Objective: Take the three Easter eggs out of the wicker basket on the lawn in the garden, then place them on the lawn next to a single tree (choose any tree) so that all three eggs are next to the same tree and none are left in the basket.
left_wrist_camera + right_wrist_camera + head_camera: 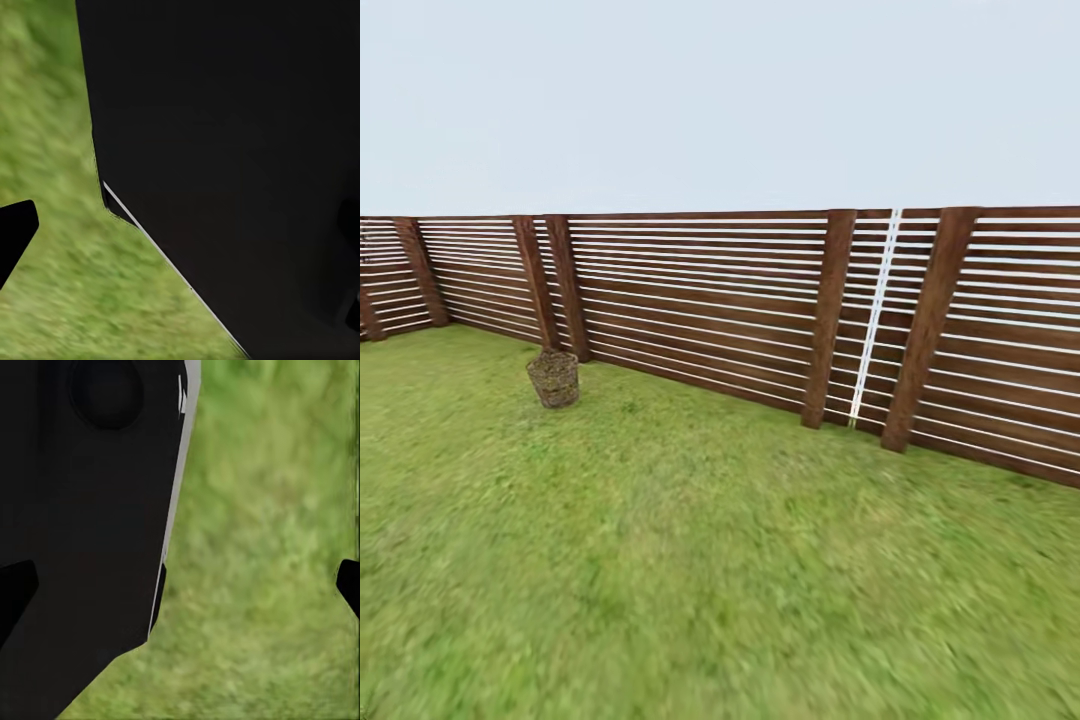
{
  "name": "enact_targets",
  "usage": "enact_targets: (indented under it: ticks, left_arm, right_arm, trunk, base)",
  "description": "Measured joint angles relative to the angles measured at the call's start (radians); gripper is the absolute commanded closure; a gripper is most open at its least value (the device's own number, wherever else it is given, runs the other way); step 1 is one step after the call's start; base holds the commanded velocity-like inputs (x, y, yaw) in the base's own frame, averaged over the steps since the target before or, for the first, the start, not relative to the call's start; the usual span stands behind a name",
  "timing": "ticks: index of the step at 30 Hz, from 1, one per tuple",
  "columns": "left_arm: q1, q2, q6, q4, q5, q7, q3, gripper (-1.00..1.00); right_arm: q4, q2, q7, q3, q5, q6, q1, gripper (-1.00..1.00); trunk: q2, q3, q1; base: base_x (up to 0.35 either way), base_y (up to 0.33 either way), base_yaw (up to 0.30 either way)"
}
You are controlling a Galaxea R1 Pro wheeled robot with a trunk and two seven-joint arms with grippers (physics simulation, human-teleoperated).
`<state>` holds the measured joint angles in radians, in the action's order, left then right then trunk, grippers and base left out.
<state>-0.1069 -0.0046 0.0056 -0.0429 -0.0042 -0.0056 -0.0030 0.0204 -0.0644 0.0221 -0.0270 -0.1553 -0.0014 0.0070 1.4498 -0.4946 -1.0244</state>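
You are on the approach, so your job now is to close on the wicker basket (pixel 554 378), which stands upright on the lawn (pixel 660 560) in the left half of the head view, near the foot of the fence (pixel 700 300) and just beside one of its posts. Turn the base a little to your left to centre the basket, then roll straight at it and stop with it within easy reach of one arm, not pinned against the slats. Leave room to come down from above: the basket looks tall and bucket-shaped, so I judge a steep reach into its mouth will serve you better than a side entry. From this far off you cannot tell whether the eggs are inside; the weave hides them.

Going left to right by material: the basket is tan-brown open weave, likely light and easy to tip if you nudge its rim. The grass is short, mottled green and soft-looking, flat enough for driving. The fence is dark brown horizontal slats with pale gaps, carried on thick, slightly leaning posts; a thin white strip (pixel 874 318) runs down between two posts towards the right.

In the left wrist view one dark fingertip of the left gripper (pixel 13 234) shows against grass beside a black body panel; whether it is parted or closed cannot be told. In the right wrist view the right gripper (pixel 180 589) has its two dark tips wide apart, nothing between them but the panel and grass
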Motion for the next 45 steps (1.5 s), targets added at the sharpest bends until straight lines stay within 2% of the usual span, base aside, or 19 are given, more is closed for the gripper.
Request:
enact_targets:
  ticks: [31, 45]
  left_arm:
    - [0.000, 0.000, 0.000, 0.000, 0.000, 0.000, 0.000, -1.00]
    - [0.000, 0.000, 0.000, 0.000, 0.000, 0.000, 0.000, -1.00]
  right_arm:
    - [0.000, 0.000, 0.000, 0.000, 0.000, 0.000, 0.000, -1.00]
    - [0.001, -0.001, -0.001, 0.000, -0.001, 0.000, 0.000, -1.00]
  trunk:
    - [0.000, 0.000, 0.000]
    - [0.000, 0.000, 0.000]
  base:
    - [0.326, -0.078, 0.259]
    - [0.326, -0.093, 0.032]
